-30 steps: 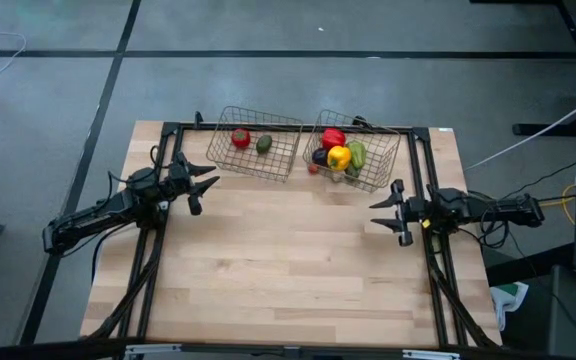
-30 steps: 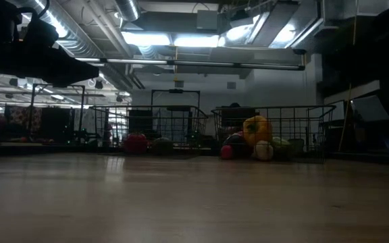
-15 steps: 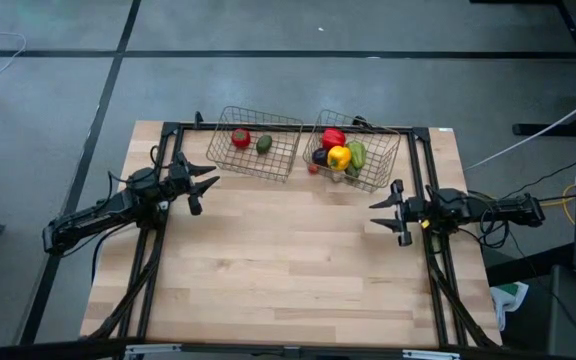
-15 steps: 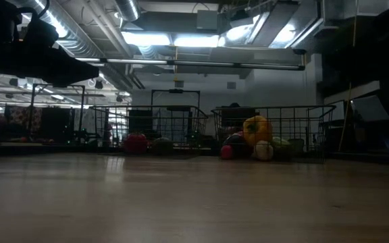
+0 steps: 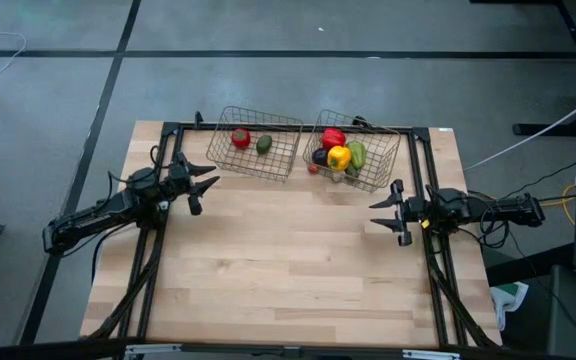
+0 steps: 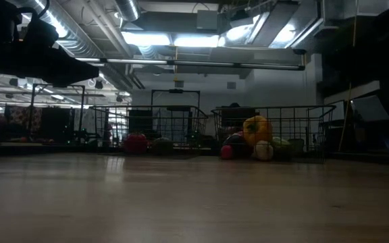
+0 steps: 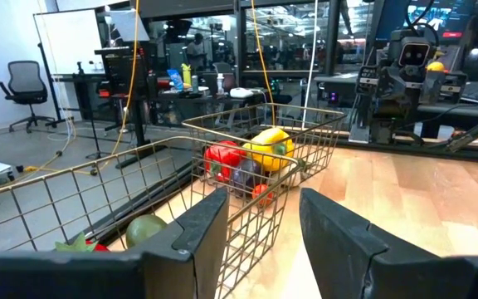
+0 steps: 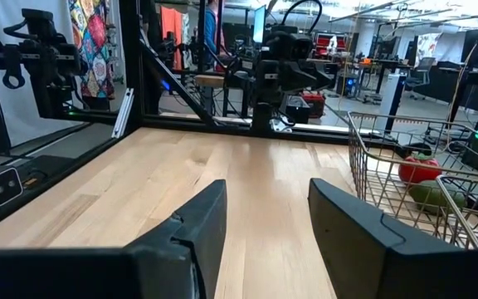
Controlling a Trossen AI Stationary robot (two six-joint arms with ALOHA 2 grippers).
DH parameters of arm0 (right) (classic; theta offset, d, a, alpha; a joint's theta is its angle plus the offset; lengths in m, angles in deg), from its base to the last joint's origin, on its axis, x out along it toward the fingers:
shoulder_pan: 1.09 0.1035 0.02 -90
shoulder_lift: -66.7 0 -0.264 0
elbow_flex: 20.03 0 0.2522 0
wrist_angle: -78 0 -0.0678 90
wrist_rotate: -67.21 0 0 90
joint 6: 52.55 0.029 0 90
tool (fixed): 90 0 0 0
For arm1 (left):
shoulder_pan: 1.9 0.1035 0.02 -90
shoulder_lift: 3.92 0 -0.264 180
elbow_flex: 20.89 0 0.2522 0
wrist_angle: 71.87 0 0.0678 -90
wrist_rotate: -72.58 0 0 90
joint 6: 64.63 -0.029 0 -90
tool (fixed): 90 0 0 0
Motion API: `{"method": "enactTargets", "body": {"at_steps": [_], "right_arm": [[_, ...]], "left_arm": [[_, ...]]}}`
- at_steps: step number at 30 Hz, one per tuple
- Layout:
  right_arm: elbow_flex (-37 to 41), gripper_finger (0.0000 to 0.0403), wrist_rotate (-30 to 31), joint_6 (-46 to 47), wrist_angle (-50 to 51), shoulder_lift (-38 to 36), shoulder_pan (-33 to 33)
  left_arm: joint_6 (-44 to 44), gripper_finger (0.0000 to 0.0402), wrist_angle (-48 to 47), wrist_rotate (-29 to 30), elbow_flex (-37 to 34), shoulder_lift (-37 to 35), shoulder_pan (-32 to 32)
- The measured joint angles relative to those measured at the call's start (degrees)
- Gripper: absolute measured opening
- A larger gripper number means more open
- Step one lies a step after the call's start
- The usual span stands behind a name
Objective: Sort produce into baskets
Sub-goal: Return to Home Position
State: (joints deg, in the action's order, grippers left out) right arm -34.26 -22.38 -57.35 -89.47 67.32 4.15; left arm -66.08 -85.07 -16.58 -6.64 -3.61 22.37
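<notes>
Two wire baskets stand at the table's far edge. The left basket [image 5: 256, 143] holds a red tomato [image 5: 240, 138] and a green piece [image 5: 264, 144]. The right basket [image 5: 356, 150] holds a red pepper [image 5: 333, 137], a yellow pepper [image 5: 339, 157], a purple ball [image 5: 320, 156] and green pieces [image 5: 356, 153]. A small red piece [image 5: 313, 169] lies in the right basket's near left corner. My left gripper [image 5: 206, 182] is open and empty at the table's left edge, near the left basket. My right gripper [image 5: 383, 213] is open and empty at the right edge.
A black frame [image 5: 298, 128] runs round the table's far edge and sides. The bare wooden table [image 5: 288, 260] stretches from the baskets to the near edge. Beyond the table are stands, a chair and workshop clutter.
</notes>
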Motion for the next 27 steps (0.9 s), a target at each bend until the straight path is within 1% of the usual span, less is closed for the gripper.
{"method": "enactTargets", "body": {"at_steps": [7,27], "right_arm": [[0.00,0.0170,0.52,-0.02,-0.62,2.24,1.62],[0.03,0.0170,0.06,-0.02,-0.40,2.27,1.51]], "left_arm": [[0.00,0.0148,0.00,0.00,0.00,0.00,0.02],[0.00,0.0148,0.00,0.00,0.00,-0.02,0.02]]}}
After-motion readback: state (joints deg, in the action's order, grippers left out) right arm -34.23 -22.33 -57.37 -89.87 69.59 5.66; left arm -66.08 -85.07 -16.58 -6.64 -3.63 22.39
